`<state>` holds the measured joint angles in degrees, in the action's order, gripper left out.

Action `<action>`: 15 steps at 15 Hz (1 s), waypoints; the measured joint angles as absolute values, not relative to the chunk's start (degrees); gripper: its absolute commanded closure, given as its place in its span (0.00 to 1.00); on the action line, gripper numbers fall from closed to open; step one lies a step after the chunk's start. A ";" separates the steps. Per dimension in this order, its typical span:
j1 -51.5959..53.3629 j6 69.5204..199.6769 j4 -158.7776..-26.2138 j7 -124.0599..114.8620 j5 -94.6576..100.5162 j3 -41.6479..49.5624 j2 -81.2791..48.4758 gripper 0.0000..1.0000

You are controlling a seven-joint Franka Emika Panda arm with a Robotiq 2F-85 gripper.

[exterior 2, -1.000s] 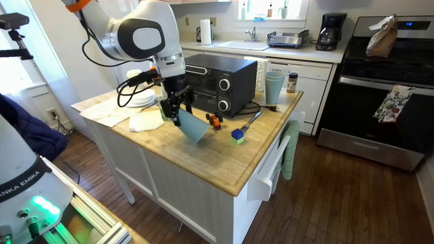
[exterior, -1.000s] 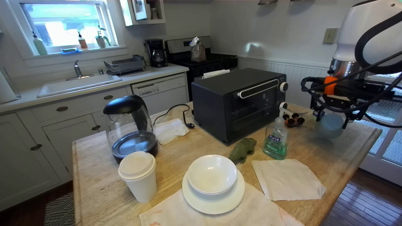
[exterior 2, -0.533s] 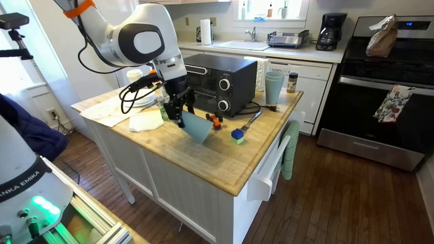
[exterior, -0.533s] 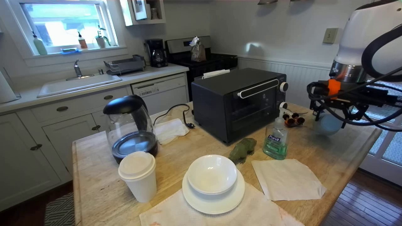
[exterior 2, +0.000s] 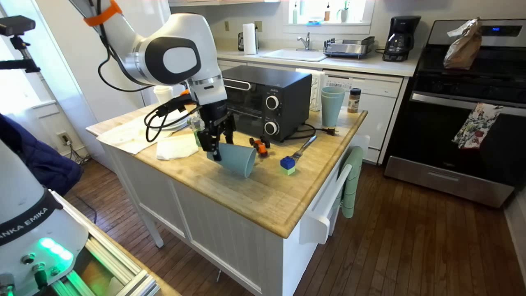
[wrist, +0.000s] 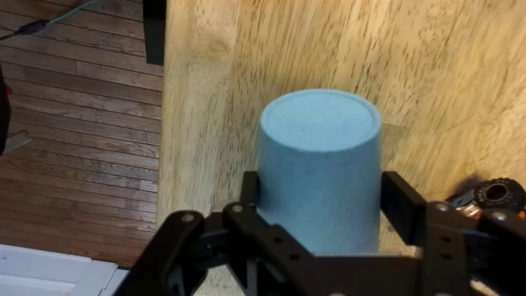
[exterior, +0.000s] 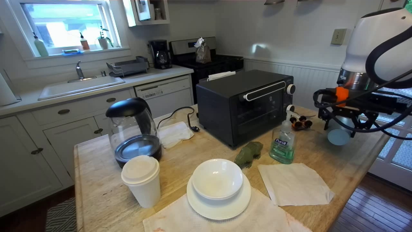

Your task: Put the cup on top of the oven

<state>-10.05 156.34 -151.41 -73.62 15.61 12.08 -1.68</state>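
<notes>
Orange toy car (exterior 2: 260, 147) lies between the tumbler (exterior 2: 237, 159), held in the tool (wrist: 320, 189), and the toaster oven (exterior: 244, 108). Pump sanitizer bottle (exterior: 282, 146) stands upright before the oven's front, obstructing a low pass there. Stacked toy bricks (exterior 2: 288, 165) and fork (exterior 2: 305, 146) lie off the tumbler's open end. Room: bare surface (exterior 2: 263, 201) toward the near corner in an exterior view; open air over the oven's flat top.

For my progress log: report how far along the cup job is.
Done: the gripper is closed on the cup, as the wrist view shows.
In hand: the cup is held sideways, low at the tabletop; contact unclear.
Left: raising it and setting it on the oven, which stands apart.
</notes>
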 measured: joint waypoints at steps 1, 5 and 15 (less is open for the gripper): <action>-10.05 156.34 -151.39 -73.23 14.81 12.08 -2.04 0.50; -10.05 156.34 -151.24 -70.85 10.87 12.09 -3.14 0.50; -10.04 156.33 -149.59 -62.98 -1.67 12.09 -4.62 0.00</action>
<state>-10.04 156.33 -149.59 -62.98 -1.67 12.09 -4.62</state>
